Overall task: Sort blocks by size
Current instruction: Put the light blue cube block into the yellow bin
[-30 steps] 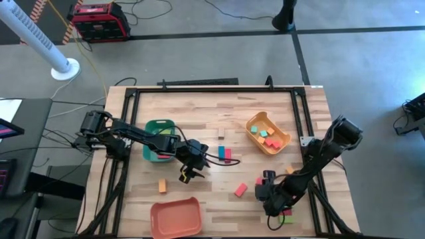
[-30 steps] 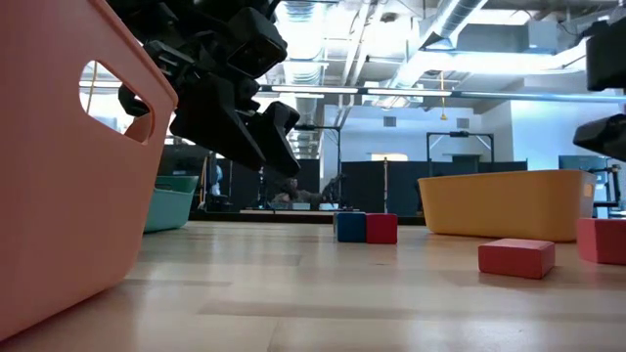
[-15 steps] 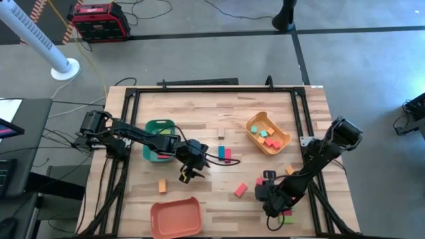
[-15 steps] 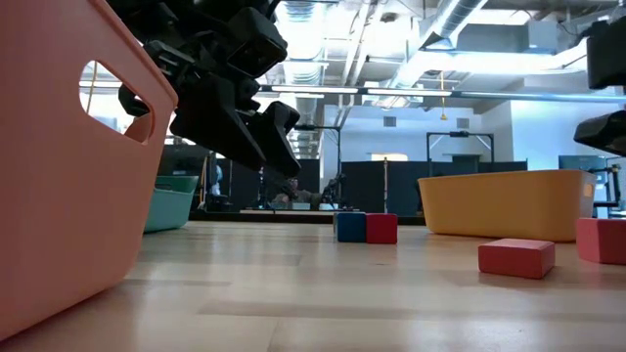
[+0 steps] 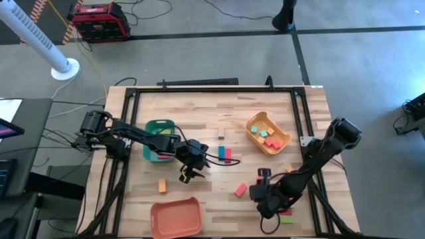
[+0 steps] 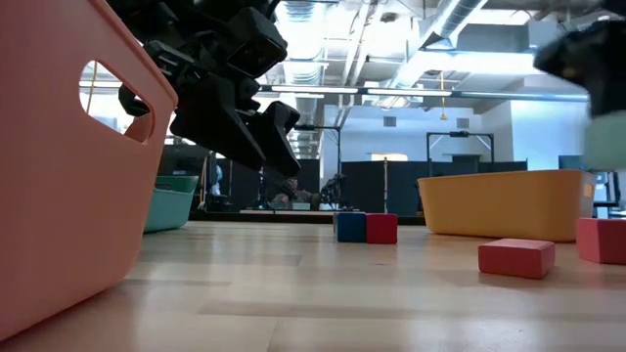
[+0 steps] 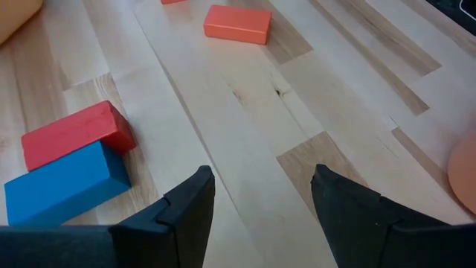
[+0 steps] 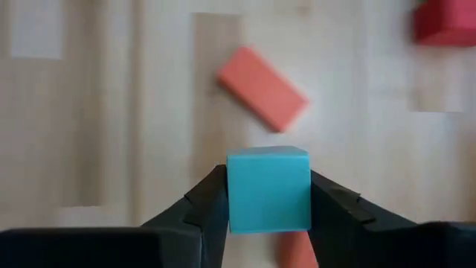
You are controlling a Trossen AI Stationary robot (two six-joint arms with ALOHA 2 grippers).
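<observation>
Though hidden from above, right hand [image 8: 268, 195] grips teal block [image 8: 268, 189]

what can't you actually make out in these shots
- Green tray, high view: the left arm covers much of it, so its blocks can't be counted.
- Salmon tray, low view: cut off by the frame edge; its wall hides the inside.
- Yellow-orange tray, low view: its wall hides the blocks inside.
- Teal block, right wrist view: the right gripper hides its sides; in the high view the arm covers it.
</observation>
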